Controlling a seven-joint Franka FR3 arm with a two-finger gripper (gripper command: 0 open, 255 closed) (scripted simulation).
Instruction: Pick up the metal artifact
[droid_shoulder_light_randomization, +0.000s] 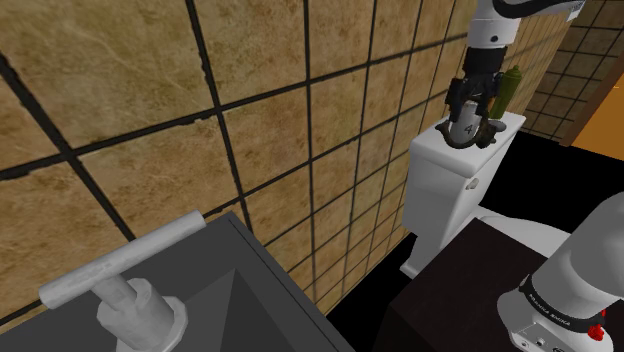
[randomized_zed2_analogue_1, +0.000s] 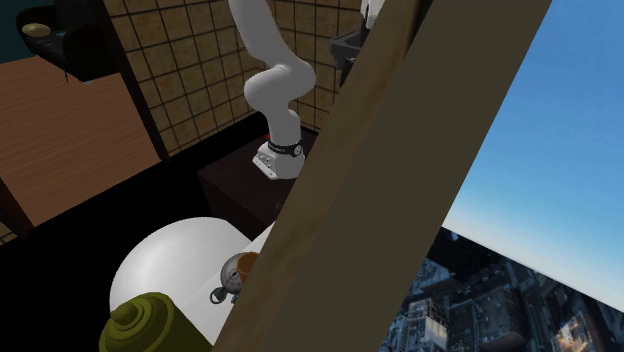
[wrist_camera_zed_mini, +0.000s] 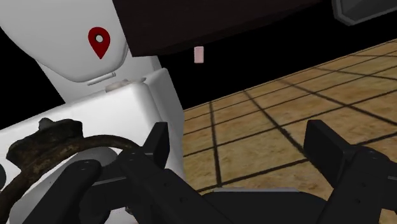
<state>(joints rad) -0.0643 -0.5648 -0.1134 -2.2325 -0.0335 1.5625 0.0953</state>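
Upper right in the shoulder view, one gripper (droid_shoulder_light_randomization: 472, 122) is hovering over one white toilet tank (droid_shoulder_light_randomization: 435, 175), two fingers (wrist_camera_zed_mini: 159, 143) spread, grasping nothing; one dark metal artifact (wrist_camera_zed_mini: 54, 140) is lying on the tank beside it.

This is a bathroom in a home. A white toilet (droid_shoulder_light_randomization: 437, 200) with its tank stands against a wall of brown tiles (droid_shoulder_light_randomization: 250, 110) with dark grout, a flush lever (droid_shoulder_light_randomization: 470, 183) on the tank's front. Near the camera a grey tap (droid_shoulder_light_randomization: 125, 285) stands over a dark basin (droid_shoulder_light_randomization: 245, 300). The second exterior view shows the toilet's rounded white lid (randomized_zed2_analogue_1: 170, 260) and the same tiling behind it.
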